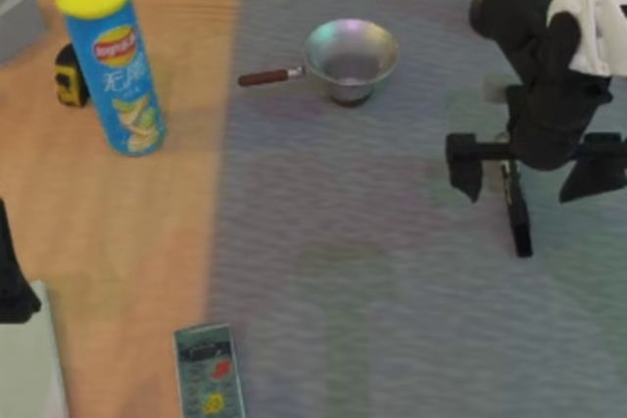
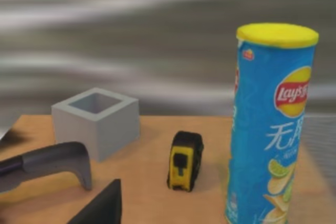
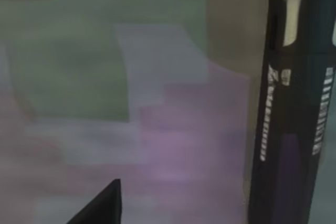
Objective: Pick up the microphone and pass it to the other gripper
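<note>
Grey cloth covers most of the table (image 1: 392, 340). Far left of the pan (image 1: 348, 61), the left gripper (image 1: 12, 271) sits parked, fingers unreadable. Right of the pan, the right gripper (image 1: 534, 165) spreads wide over the microphone (image 1: 516, 208), which lies flat between its fingers (image 1: 463, 165), untouched.

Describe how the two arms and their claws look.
The right arm is bulky and black with a pale grey-white casing; its claw has two flat black fingers on a crossbar. The left arm shows only as a black shape with a pale panel at the table's left edge.
</note>
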### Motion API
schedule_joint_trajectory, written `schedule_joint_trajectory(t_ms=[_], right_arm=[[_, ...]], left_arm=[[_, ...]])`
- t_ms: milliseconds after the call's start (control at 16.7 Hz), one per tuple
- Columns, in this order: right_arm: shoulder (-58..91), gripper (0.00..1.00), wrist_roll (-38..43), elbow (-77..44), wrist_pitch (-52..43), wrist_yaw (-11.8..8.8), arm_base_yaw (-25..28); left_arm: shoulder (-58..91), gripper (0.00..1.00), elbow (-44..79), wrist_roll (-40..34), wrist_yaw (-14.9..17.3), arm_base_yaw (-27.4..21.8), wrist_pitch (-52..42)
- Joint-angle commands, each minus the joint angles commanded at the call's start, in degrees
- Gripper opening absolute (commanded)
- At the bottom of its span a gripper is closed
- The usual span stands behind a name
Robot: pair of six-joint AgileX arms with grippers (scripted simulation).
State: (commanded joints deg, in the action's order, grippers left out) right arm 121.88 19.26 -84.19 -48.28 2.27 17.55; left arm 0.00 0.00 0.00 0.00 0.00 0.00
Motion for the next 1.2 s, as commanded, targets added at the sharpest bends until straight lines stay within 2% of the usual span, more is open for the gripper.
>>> schedule_joint_trajectory(t_ms=[240,540,1200], right_arm=[[4.8,1.0,-0.1,3.6,8.5,0.0,-0.1],[5.5,1.0,-0.1,4.1,9.5,0.0,-0.1],[5.5,0.17,-0.1,4.1,9.5,0.0,-0.1]], left_arm=[[0.0,1.0,0.0,0.0,0.0,0.0,0.0],[0.0,1.0,0.0,0.0,0.0,0.0,0.0],[0.0,1.0,0.0,0.0,0.0,0.0,0.0]])
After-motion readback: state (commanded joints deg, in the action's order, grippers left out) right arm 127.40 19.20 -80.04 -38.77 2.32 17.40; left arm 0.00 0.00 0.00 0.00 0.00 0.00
